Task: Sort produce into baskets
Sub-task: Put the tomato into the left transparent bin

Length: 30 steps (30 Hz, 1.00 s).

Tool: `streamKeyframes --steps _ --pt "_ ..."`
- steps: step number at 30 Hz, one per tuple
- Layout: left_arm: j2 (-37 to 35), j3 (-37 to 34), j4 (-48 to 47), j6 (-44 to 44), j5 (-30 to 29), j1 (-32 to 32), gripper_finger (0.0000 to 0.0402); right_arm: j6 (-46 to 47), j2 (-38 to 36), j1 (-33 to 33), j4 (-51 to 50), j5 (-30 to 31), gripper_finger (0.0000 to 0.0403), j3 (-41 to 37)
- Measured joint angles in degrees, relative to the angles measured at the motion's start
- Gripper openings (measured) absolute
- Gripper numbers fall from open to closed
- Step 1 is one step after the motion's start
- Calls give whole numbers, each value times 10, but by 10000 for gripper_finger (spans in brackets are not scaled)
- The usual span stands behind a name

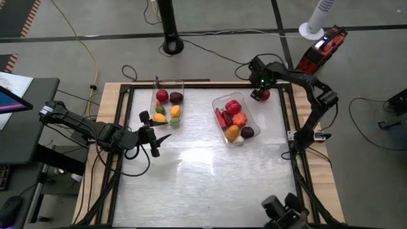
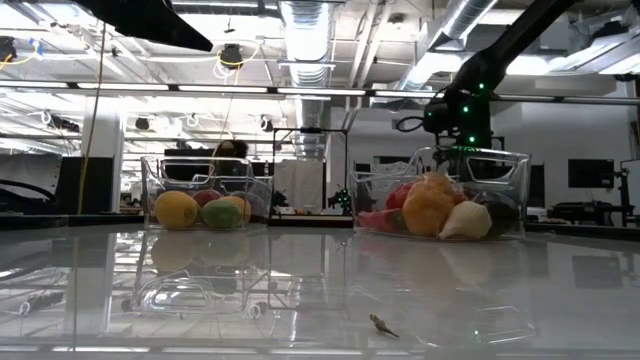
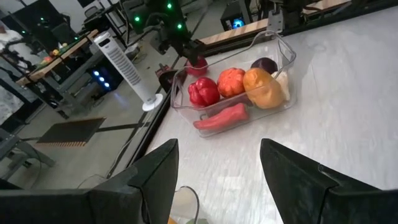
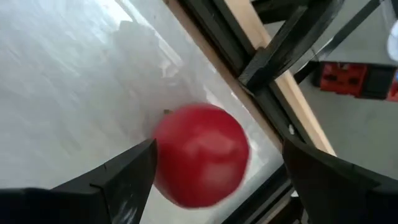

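Observation:
Two clear bins stand on the white table: the left bin (image 1: 167, 102) with red, dark purple, orange, yellow and green pieces, and the right bin (image 1: 235, 119) with red, orange and dark purple pieces. A round red fruit (image 1: 264, 95) lies on the table near the far right corner. My right gripper (image 1: 259, 94) is open and down at the fruit. In the right wrist view the fruit (image 4: 200, 154) sits between the fingers, close to one finger (image 4: 127, 177) and apart from the other (image 4: 329, 180). My left gripper (image 1: 154, 137) is open and empty near the left bin. My right gripper stands around the round red fruit, which rests on the table. One finger (image 4: 144, 163) is right at the fruit's side (image 4: 163, 155). I cannot tell whether it touches.
The table's dark frame and wooden border (image 4: 292, 87) run just behind the red fruit. A red-and-black device (image 1: 321, 48) and a white fan (image 1: 318, 19) stand on the floor beyond the far right corner. The table's near half (image 1: 210, 184) is bare.

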Motion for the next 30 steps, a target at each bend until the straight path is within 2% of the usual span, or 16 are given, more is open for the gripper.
streamKeyframes --steps 6,9,20,26,30 --pt "0 0 0 0 0 0 214 6 44 -10 -12 -8 369 0" --pt "0 0 0 0 0 0 215 21 56 -8 -35 6 364 0" --pt "0 10 -4 -2 -1 0 215 43 52 9 -74 6 309 2" --pt "0 34 -14 -23 0 0 215 51 -8 68 -133 -75 309 26" --pt "0 37 -14 -52 8 0 214 51 -98 102 -121 -183 310 29"
